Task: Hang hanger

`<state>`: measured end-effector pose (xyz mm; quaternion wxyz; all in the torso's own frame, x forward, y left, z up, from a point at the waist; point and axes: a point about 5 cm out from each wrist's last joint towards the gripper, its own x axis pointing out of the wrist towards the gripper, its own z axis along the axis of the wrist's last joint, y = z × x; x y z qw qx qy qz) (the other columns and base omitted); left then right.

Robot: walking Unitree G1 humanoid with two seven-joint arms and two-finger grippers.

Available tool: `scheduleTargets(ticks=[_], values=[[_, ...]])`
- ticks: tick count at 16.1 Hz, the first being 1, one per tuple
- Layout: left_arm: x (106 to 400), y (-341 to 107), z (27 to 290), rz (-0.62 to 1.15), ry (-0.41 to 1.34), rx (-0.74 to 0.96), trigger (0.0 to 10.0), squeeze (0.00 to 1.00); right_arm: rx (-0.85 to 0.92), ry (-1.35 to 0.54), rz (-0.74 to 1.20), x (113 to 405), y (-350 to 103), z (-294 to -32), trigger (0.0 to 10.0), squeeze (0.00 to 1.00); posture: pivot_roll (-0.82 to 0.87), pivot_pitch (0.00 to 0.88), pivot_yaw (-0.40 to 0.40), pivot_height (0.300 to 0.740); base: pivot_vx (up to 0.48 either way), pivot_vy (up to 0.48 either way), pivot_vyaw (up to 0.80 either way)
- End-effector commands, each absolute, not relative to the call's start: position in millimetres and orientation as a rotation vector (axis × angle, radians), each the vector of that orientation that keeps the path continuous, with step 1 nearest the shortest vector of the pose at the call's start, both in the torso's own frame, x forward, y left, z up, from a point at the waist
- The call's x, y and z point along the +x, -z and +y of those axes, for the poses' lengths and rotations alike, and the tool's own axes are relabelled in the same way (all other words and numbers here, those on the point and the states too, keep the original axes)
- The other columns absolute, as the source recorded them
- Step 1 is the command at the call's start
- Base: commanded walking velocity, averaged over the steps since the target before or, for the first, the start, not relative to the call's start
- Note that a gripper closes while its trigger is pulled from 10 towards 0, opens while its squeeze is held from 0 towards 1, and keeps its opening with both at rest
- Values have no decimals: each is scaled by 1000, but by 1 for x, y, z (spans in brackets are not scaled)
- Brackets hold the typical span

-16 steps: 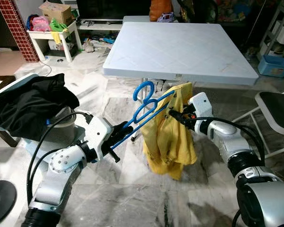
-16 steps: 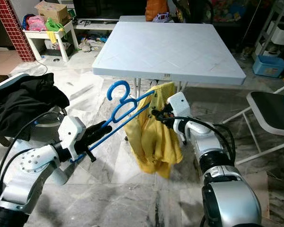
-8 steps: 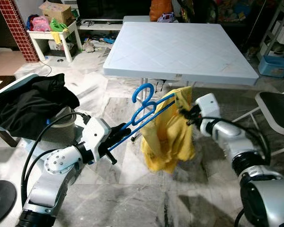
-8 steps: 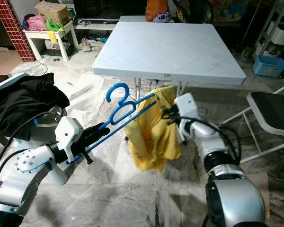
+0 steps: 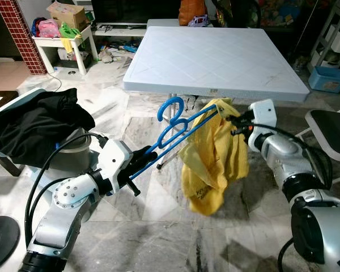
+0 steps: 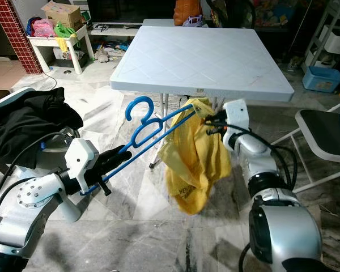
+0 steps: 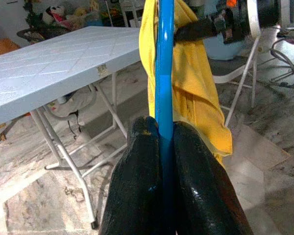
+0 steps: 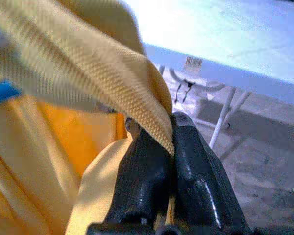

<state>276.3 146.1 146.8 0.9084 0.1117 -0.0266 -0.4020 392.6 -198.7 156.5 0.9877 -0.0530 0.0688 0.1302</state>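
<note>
Blue plastic, that's what catches the eye: a blue plastic clothes hanger (image 5: 173, 126) held out in the air over the marbled stone floor (image 5: 158, 238), just in front of the white square folding table (image 5: 215, 54). The left gripper (image 5: 140, 161) has it by one lower end, both black fingers (image 7: 137, 191) pressed tight on the blue bar, and the hanger slants up and away from it with the hook (image 6: 137, 107) standing at the top. Over on the far end of that bar hangs a yellow cloth garment (image 5: 215, 161), bunched and drooping well clear of the floor. The right gripper (image 5: 236, 120) is up at the garment's top edge, right beside the tip of the hanger, and its two fingers (image 8: 196, 186) are clamped on a fold of the yellow fabric, weave showing plainly in the wrist view. Both silver arms reach forward, the left low and bent, the right stretched toward the table's near edge. Off to the robot's left sits a heap of black clothing (image 5: 37, 127) piled on a pale seat. To the right, a white-framed chair with a dark seat (image 5: 331, 133). Farther back, a small white side table (image 5: 59, 39) cluttered with bright odds and ends, next to a red brick pillar (image 5: 20, 34).
</note>
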Motion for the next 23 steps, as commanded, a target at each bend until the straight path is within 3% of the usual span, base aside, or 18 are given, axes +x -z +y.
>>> scheduleTargets(ticks=[1, 5, 8, 11, 16, 20, 22, 23], values=[[277, -150, 150, -83, 806, 225, 0, 0, -89, -245, 33, 402, -190, -198, 0, 0, 25, 1, -18, 740, 0, 0, 0], [271, -133, 146, -20, 836, 238, 0, 0, -32, -80, -71, 416, -235, -195, 0, 0, 25, 1, -17, 740, 0, 0, 0], [268, -128, 145, -6, 846, 246, 0, 0, -47, -81, -107, 420, -251, -184, 0, 0, 31, 2, -27, 740, 0, 0, 0], [261, -131, 140, -2, 900, 218, 0, 0, 37, 133, 50, 417, -221, -205, 0, 0, 43, 2, -35, 740, 0, 0, 0], [250, -139, 132, 11, 986, 186, 0, 0, -43, 319, 95, 406, -198, -229, 0, 0, 54, 1, -32, 740, 0, 0, 0], [257, -150, 140, -69, 836, 122, 0, 0, -101, 430, 177, 394, -174, -251, 0, 0, 52, 2, -30, 740, 0, 0, 0], [262, -151, 149, -114, 656, 117, 0, 0, -122, 426, 212, 387, -159, -254, 0, 0, 51, 5, -29, 740, 0, 0, 0], [265, -150, 154, -145, 475, 94, 0, 0, -110, 391, 212, 385, -151, -252, 0, 0, 51, 6, -28, 740, 0, 0, 0]])
